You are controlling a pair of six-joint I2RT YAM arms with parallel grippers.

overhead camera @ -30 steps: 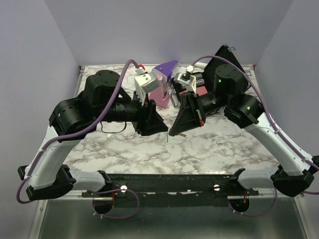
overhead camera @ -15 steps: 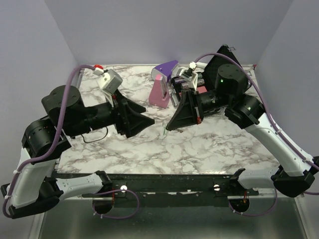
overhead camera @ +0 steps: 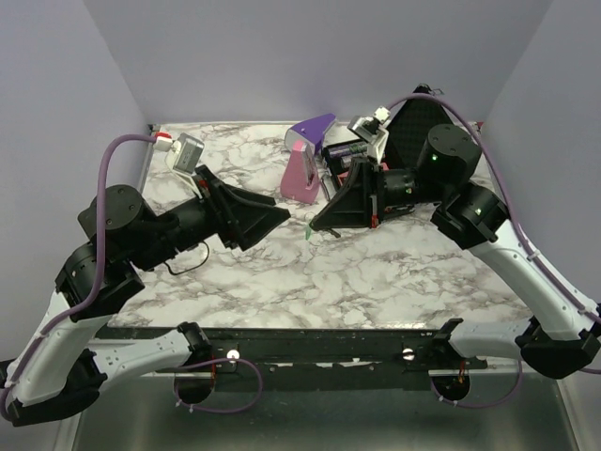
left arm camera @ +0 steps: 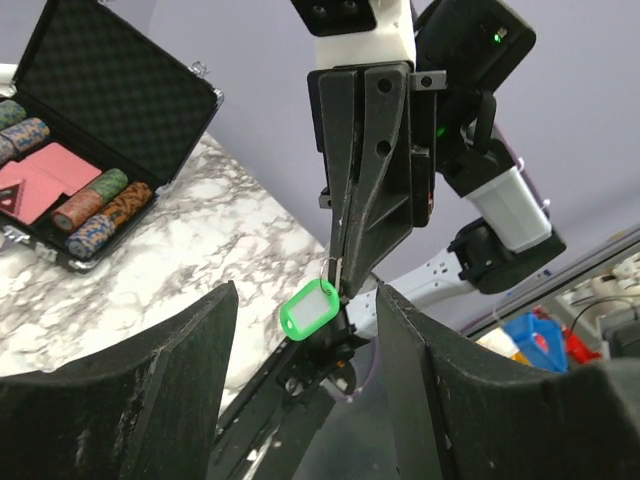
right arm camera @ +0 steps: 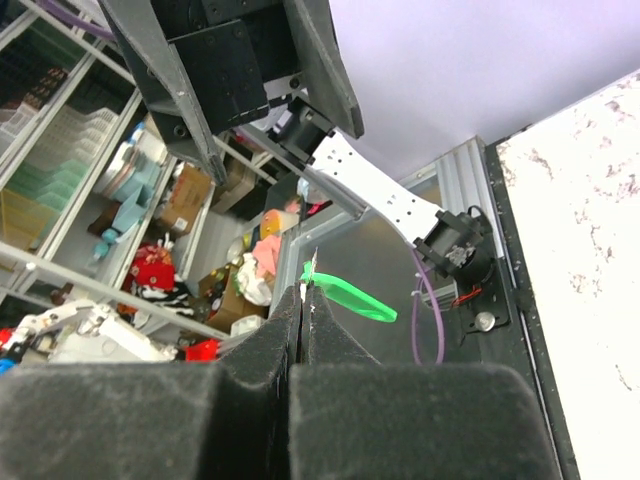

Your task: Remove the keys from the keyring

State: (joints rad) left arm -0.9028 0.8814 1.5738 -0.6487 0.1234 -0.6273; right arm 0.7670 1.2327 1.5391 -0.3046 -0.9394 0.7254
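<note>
The right gripper (overhead camera: 317,224) is pinched shut, and from the left wrist view what it nips looks to be the keyring (left arm camera: 329,268), a thin grey wire loop right at its fingertips. The green key (left arm camera: 309,308) tag dangles just beneath, held up off the marble table (overhead camera: 394,282). It is glossy bright plastic, rounded at the corners, with a paler panel in the middle. I can't make out any key. Facing it with a gap between, the left gripper (overhead camera: 270,212) is spread wide with nothing in it. I'd say one arm is presenting while the other lines up. Next the left needs to close on that small slick tag and work it round the split in the ring, which is fiddly with blunt padded fingers (left arm camera: 150,380)
</note>
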